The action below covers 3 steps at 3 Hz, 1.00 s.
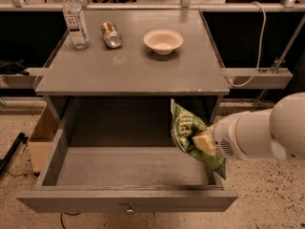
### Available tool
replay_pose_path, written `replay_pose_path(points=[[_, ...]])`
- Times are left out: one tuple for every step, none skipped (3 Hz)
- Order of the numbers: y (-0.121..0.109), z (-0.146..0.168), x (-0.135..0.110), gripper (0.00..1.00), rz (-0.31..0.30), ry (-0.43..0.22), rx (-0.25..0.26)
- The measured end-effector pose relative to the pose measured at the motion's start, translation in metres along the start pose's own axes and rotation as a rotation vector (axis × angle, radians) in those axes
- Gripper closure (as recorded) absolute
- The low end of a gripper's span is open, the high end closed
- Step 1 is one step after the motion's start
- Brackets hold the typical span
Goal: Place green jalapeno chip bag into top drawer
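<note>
Grey cabinet (133,75) stands centre; its flat top carries three items along the far edge. Top drawer (128,168) is pulled fully open toward the near side; floor bare, nothing inside. White robot arm (267,132) reaches in from the right at drawer height.

Green jalapeno chip bag (185,128) hangs in the air over the drawer's right end, above the right wall, its lower tail drooping toward the near right corner; not touching the floor. Gripper (204,142) sits at the bag's right side, fingers pressed together on the foil about mid-height.

Handling judgement: the bag looks light, soft and crinkly; slick foil may slip; contents are fragile, so a gentle pinch on a sealed end or a fold suits better than squeezing the body.

White bowl (163,40), water bottle (75,20) and metallic can (112,35), lying on its side, remain on top; small knob (128,209) at the drawer front's centre.
</note>
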State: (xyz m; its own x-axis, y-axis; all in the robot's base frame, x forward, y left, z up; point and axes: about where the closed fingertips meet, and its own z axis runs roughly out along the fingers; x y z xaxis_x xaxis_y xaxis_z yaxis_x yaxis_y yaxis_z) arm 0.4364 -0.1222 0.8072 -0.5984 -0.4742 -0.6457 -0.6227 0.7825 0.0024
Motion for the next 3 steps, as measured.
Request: replay_pose_path(points=[[0.015,0.028,-0.012,1.00,-0.024,0.016,-0.040],[0.033,0.074,-0.043,1.00,-0.075,0.040,-0.070],[0.035,0.077,-0.046,1.00,-0.083,0.045,-0.068]])
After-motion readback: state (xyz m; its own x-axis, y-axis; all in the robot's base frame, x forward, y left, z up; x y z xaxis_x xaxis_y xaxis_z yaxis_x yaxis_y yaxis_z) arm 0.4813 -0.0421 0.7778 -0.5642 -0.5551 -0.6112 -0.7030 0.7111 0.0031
